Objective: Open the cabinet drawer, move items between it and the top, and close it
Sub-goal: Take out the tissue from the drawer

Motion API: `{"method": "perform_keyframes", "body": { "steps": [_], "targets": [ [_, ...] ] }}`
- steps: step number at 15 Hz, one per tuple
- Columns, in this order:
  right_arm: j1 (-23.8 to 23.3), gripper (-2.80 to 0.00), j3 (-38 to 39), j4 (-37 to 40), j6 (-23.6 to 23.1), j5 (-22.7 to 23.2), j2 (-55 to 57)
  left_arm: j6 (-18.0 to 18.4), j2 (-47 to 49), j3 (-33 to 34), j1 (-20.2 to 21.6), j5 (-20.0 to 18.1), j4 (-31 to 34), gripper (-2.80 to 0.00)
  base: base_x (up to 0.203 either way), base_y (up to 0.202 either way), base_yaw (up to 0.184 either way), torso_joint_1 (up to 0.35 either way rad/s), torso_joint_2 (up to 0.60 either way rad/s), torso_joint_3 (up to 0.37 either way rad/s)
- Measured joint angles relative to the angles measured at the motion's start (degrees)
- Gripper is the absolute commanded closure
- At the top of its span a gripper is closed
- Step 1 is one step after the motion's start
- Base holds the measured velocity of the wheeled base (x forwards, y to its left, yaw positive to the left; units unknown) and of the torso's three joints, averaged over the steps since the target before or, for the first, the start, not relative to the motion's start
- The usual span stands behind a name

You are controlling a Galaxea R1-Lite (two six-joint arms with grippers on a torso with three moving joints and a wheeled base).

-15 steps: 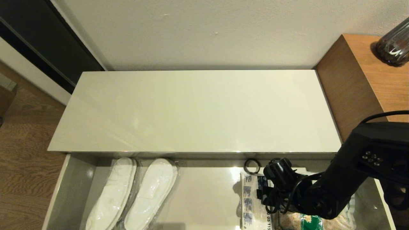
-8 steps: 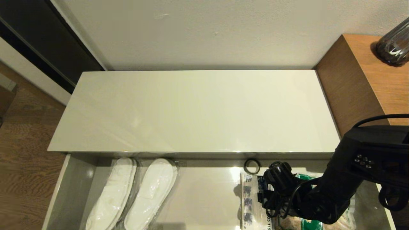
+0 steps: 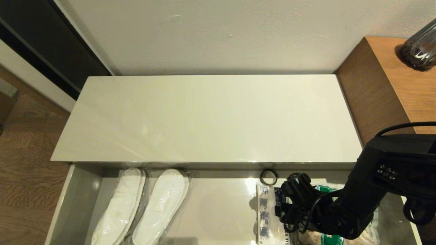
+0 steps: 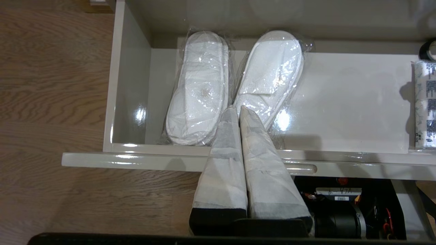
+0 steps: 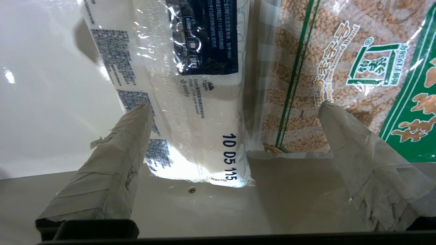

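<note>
Wide, shallow, glossy grey-beige cabinet drawer (image 3: 218,207) stands pulled out below the front edge of the long glossy cream-white cabinet top (image 3: 207,117).

In the drawer's right part, two flat packets lie side by side, edges touching or slightly overlapped:
- white plastic packet with grey-blue print blocks and a dark blue label (image 5: 190,102), the one nearer the drawer's middle;
- clear packet with green label and tan granular contents (image 5: 313,78), to the right of it.

Right gripper (image 5: 235,119): taped fingers spread wide apart, empty, poised low over both packets. One fingertip (image 5: 139,115) sits over the white packet's printed edge, the other over the clear packet. Contact with the plastic cannot be told. In the head view the right arm reaches in from the right and hides most of the clear packet.

Left gripper (image 4: 238,110): fingers pressed together, holding nothing, tips over the front of the drawer's left part.

Pair of white slippers in clear plastic wrap (image 4: 235,85) lies in the drawer's left part. Small black ring (image 3: 268,177) lies at the back of the drawer, just behind the white packet.

Taller brown wood-grain surface (image 3: 405,81) adjoins the top on the right, bearing a dark ribbed glass vessel (image 3: 419,47).
</note>
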Motion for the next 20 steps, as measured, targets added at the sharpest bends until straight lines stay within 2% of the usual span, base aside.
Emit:
{"method": "perform_keyframes", "body": {
  "steps": [20],
  "targets": [
    [2.72, -2.80, -1.44, 0.05, -0.67, -0.26, 1.26, 0.00, 0.00, -0.15, -0.02, -0.02, 0.00, 0.00, 0.000, 0.000, 0.000, 0.000, 0.00, 0.000]
  ]
}}
